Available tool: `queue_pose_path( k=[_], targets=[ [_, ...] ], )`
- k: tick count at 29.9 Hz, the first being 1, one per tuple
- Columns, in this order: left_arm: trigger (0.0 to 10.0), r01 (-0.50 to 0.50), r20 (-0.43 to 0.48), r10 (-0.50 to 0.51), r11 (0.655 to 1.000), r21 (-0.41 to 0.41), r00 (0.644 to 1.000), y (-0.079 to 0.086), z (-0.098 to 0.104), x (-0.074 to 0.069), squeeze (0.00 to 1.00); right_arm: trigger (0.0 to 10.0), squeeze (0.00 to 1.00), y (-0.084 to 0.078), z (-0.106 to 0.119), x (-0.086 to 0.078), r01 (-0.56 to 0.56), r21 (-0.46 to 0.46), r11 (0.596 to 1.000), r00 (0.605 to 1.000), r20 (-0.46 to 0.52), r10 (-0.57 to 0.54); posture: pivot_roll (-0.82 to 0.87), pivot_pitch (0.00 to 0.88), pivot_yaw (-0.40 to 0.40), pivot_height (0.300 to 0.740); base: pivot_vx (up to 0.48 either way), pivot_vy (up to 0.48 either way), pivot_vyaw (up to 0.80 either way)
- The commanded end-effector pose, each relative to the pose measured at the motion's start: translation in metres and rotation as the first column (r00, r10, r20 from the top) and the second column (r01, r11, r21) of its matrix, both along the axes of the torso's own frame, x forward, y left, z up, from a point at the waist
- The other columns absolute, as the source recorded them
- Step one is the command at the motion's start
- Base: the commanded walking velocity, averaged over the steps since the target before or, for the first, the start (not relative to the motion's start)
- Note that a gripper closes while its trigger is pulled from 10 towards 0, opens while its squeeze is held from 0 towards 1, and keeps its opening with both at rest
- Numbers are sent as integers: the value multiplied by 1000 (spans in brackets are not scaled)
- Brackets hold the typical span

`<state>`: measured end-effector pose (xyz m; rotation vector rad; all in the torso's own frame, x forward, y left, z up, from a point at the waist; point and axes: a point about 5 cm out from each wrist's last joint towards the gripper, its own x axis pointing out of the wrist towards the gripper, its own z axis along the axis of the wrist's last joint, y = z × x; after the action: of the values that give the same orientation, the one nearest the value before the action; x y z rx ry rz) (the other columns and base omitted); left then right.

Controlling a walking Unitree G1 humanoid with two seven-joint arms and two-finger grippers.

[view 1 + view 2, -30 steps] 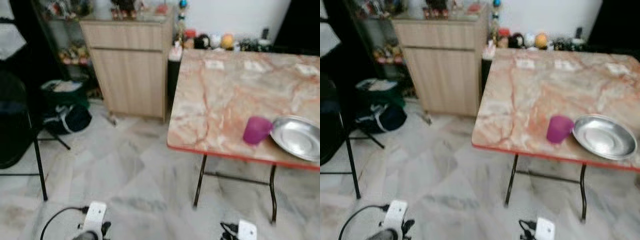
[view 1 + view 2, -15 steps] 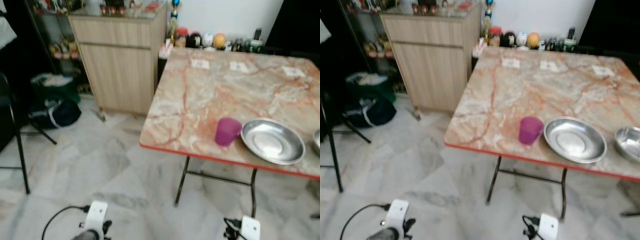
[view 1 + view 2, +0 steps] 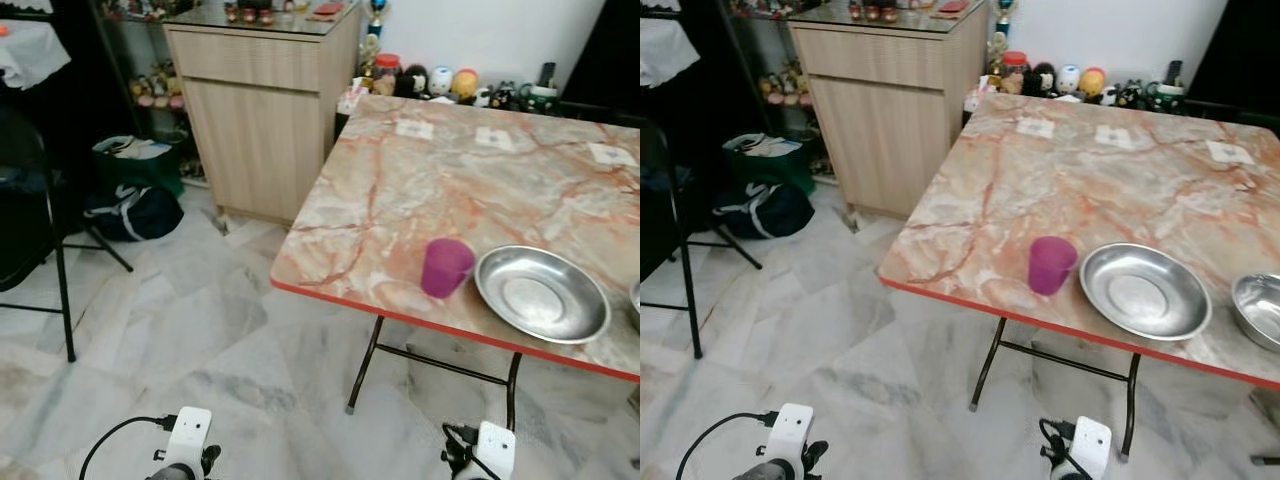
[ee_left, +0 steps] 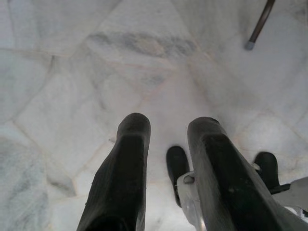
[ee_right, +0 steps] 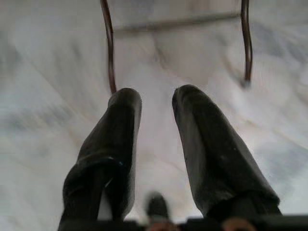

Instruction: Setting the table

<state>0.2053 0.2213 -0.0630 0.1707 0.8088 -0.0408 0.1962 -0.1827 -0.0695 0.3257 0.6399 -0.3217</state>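
A marble-patterned folding table (image 3: 470, 190) with a red edge stands ahead to the right. Near its front edge sit a purple cup (image 3: 444, 268), a wide steel plate (image 3: 541, 294) to its right, and a steel bowl (image 3: 1260, 310) further right at the picture's edge. Both arms hang low over the tiled floor. The left gripper (image 4: 168, 132) is open with nothing between its fingers. My right gripper (image 5: 156, 103) is open too, empty, pointing at the floor by the table's legs (image 5: 109, 53).
A wooden cabinet (image 3: 265, 110) stands left of the table. A black folding chair (image 3: 40, 230) and dark bags (image 3: 130, 210) are at the left. Jars and small figures (image 3: 440, 82) line the table's far edge. Marble floor (image 3: 200, 350) lies open in front.
The camera has swung so the table shifted left in view and then steadied; the picture is sharper now. The steel bowl has come into view. Nothing on the table moved.
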Motion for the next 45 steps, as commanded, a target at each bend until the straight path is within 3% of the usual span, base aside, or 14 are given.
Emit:
queue_pose_path(
  k=[1, 2, 3, 4, 5, 6, 9, 10, 16, 19, 23, 25, 29, 45],
  targets=[
    [10000, -2, -8, 2, 1000, 5, 1000, 2, -1, -2, 0, 10000, 0, -11, 9, 7, 61, 1, 998, 994, 94, -61, -1, 0, -62, 740, 0, 0, 0],
    [10000, -4, -9, 4, 1000, 6, 1000, 3, -1, -3, 0, 10000, 0, -15, 22, 16, 45, -40, 998, 979, 201, -36, -5, 0, -63, 740, 0, 0, 0],
    [10000, -4, -9, 4, 1000, 6, 1000, 3, -1, -3, 0, 10000, 0, -15, 22, 16, 45, -40, 998, 979, 201, -36, -5, 0, -63, 740, 0, 0, 0],
    [10000, -5, -10, 5, 1000, 7, 1000, 4, -1, -3, 0, 10000, 0, -15, 28, 19, 19, -80, 997, 970, 243, 1, -10, 0, -64, 740, 0, 0, 0],
    [10000, -1, -14, 1, 1000, 13, 1000, 4, -2, -4, 0, 10000, 0, -15, 47, 23, -18, -183, 983, 931, 355, 83, -32, 0, -63, 740, 0, 0, 0],
    [10000, -1, -14, 1, 1000, 13, 1000, 4, -2, -4, 0, 10000, 0, -15, 47, 23, -18, -183, 983, 931, 355, 83, -32, 0, -63, 740, 0, 0, 0],
    [10000, 4, -17, -4, 1000, 15, 1000, 4, -2, -5, 0, 10000, 0, -16, 65, 15, 0, -230, 973, 892, 440, 104, -37, 0, -66, 740, 0, 0, 0],
    [10000, 5, -17, -5, 1000, 12, 1000, 3, -2, -5, 0, 10000, 0, -15, 71, 4, -12, -259, 966, 883, 451, 132, -33, 0, -74, 740, 0, 0, 0],
    [10000, -1, -12, 2, 1000, 7, 1000, 2, -2, -5, 0, 10000, 0, -15, 83, -22, -21, -288, 957, 875, 458, 158, -28, 0, -84, 740, 0, 0, 0],
    [10000, -6, -14, 6, 1000, 8, 1000, 3, -2, -6, 0, 10000, 0, -18, 94, -25, 22, -293, 956, 874, 470, 124, -29, 0, -84, 740, 0, 0, 0],
    [10000, -7, -18, 7, 1000, 8, 1000, 3, -3, -6, 0, 10000, 0, -24, 108, -9, 82, -270, 959, 859, 508, 69, -35, 0, -79, 740, 0, 0, 0],
    [10000, 6, -24, -6, 1000, 8, 1000, 1, -3, -6, 0, 10000, 0, -29, 113, 8, 110, -257, 960, 847, 530, 44, -19, 0, -76, 740, 0, 0, 0],
    [10000, 4, -12, -4, 1000, 7, 1000, 0, -2, -3, 0, 10000, 0, -28, 127, 25, 102, -251, 963, 820, 569, 61, -5, 0, -81, 740, 0, 0, 0],
    [10000, 21, -15, -21, 1000, 17, 1000, 1, -1, -2, 0, 10000, 0, -28, 141, 28, 153, -237, 959, 806, 591, 18, -21, 10, -50, 740, 0, -182, 0]
  ],
)
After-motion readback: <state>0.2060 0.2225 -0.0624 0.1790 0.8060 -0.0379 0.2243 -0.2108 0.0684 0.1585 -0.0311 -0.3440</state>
